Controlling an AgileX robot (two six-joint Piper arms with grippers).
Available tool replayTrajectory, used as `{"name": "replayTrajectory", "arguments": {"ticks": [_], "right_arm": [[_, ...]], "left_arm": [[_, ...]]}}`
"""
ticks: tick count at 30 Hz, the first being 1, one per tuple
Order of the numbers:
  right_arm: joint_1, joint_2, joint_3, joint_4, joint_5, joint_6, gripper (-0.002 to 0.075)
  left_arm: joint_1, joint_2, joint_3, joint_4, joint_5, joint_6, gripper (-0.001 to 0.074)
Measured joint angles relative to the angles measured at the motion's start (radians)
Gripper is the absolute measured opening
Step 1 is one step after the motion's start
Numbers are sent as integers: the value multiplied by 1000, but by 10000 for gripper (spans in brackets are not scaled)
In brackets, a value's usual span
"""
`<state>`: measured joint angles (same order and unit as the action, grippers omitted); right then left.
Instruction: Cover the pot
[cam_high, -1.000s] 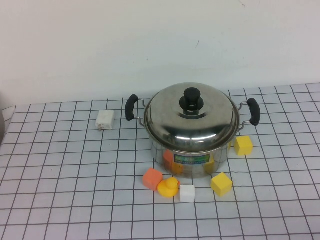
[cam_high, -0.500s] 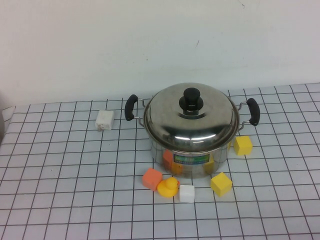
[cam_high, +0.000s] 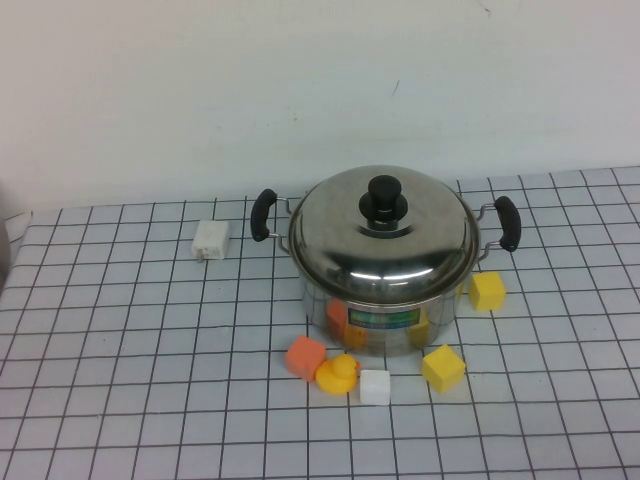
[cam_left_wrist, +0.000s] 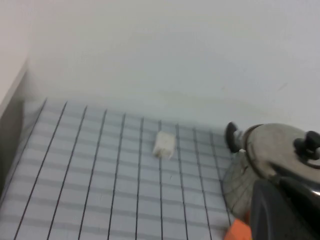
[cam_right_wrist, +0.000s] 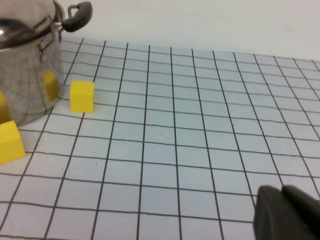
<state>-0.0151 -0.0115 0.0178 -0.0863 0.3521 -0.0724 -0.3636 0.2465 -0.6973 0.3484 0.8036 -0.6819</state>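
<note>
The pot (cam_high: 385, 308), shiny steel with two black side handles and a green-blue label, stands at the table's middle back. The domed steel lid (cam_high: 380, 240) with its black knob (cam_high: 384, 200) sits on its rim. Neither gripper shows in the high view. My left gripper (cam_left_wrist: 285, 210) is a dark shape with its fingers together, empty, left of the pot (cam_left_wrist: 240, 182) and apart from it. My right gripper (cam_right_wrist: 287, 212) is shut and empty, low over the table, well to the right of the pot (cam_right_wrist: 25, 75).
An orange cube (cam_high: 305, 357), a yellow duck (cam_high: 338, 374) and a white cube (cam_high: 375, 386) lie in front of the pot. Two yellow cubes (cam_high: 442, 367) (cam_high: 487, 291) lie at its front right. A white block (cam_high: 210, 240) lies to its left. A wall stands behind.
</note>
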Motion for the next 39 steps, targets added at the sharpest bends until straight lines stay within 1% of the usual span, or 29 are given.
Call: {"name": "replayTrajectory", "arguments": {"ticks": [4, 7, 10, 13, 17, 19, 21, 27, 29, 39], "right_arm": [[0, 0, 0, 0, 0, 0, 9], [0, 0, 0, 0, 0, 0, 9], [0, 0, 0, 0, 0, 0, 9], [0, 0, 0, 0, 0, 0, 9], [0, 0, 0, 0, 0, 0, 9], [0, 0, 0, -2, 0, 0, 9], [0, 0, 0, -2, 0, 0, 9], [0, 0, 0, -2, 0, 0, 9], [0, 0, 0, -2, 0, 0, 9], [0, 0, 0, -2, 0, 0, 9]], "left_arm": [[105, -57, 126, -127, -203, 183, -1], [184, -85, 261, -207, -331, 248, -1], [262, -100, 389, -307, -408, 288, -1], [303, -144, 509, -337, -429, 317, -1], [310, -243, 647, -340, -441, 329, -1], [310, -254, 702, -348, -447, 334, -1], [310, -256, 706, -366, -459, 352, -1], [310, -256, 706, -386, -459, 549, -1], [310, -256, 706, -388, -459, 584, -1], [310, -258, 706, -416, -461, 611, -1]]}}
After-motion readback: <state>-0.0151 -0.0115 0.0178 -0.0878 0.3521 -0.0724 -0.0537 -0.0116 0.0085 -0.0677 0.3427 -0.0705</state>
